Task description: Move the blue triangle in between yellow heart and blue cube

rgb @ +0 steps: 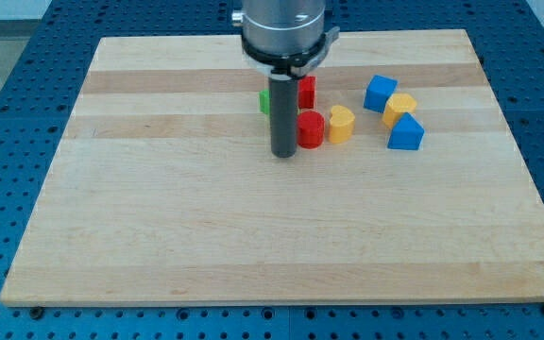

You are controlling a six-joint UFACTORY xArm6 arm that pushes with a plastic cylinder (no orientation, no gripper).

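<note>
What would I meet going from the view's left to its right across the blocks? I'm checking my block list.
Green block → my tip → red cylinder → yellow heart → blue cube → blue triangle.

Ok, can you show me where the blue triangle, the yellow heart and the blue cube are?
blue triangle point(405, 133): camera view, on its front face.
yellow heart point(341, 124): camera view, on its top face.
blue cube point(380, 93): camera view, middle of its front face.
</note>
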